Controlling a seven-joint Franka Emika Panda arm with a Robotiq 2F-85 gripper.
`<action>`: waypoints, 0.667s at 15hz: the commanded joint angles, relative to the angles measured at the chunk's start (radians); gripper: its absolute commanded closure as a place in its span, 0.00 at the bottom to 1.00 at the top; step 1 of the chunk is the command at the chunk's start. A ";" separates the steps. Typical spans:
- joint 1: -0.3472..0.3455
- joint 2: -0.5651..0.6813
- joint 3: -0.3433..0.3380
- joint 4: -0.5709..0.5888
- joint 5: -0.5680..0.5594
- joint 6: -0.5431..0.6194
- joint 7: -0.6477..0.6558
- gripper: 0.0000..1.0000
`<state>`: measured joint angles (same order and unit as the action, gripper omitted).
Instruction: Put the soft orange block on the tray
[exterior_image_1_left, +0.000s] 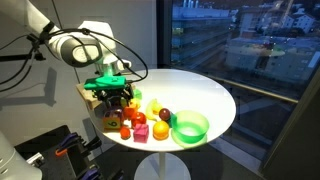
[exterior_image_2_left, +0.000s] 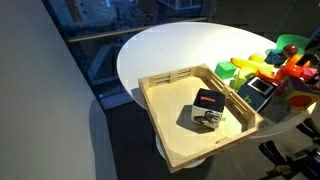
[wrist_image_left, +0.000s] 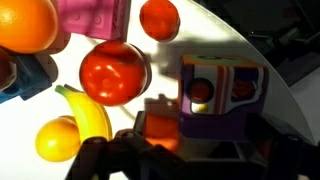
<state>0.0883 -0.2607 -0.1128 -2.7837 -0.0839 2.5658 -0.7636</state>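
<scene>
The hand (wrist_image_left: 185, 160) is spread wide. In the wrist view its dark fingers (wrist_image_left: 95, 160) enter from the bottom edge, one on each side of the soft orange block (wrist_image_left: 160, 125). The small matte cube sits in shadow on the white round counter (exterior_image_1_left: 210, 95), and I cannot tell whether either finger touches it.

Just beside the block stands a purple box (wrist_image_left: 222, 95) with a picture on its face; any writing on it is too blurred to read. Beyond the block lie a round red toy tomato (wrist_image_left: 113, 72), a yellow toy banana (wrist_image_left: 90, 110), a yellow lemon (wrist_image_left: 55, 140) and a round orange fruit (wrist_image_left: 25, 22).

In an exterior view the white arm (exterior_image_1_left: 70, 48) reaches in from the upper left and bends down, with the hand (exterior_image_1_left: 115, 97) pointing straight down over the toys. The light tan wooden tray (exterior_image_2_left: 160, 85) lies at the counter's edge, apart from the block, and holds a small black-and-red item (exterior_image_2_left: 207, 110) whose label is unreadable.
</scene>
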 joint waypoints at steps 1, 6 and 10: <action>-0.015 -0.019 0.012 0.001 -0.001 -0.040 0.018 0.00; -0.022 -0.027 0.010 0.002 0.000 -0.088 0.014 0.00; -0.021 -0.036 0.008 0.005 0.006 -0.117 0.007 0.00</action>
<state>0.0779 -0.2666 -0.1127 -2.7799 -0.0839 2.4872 -0.7635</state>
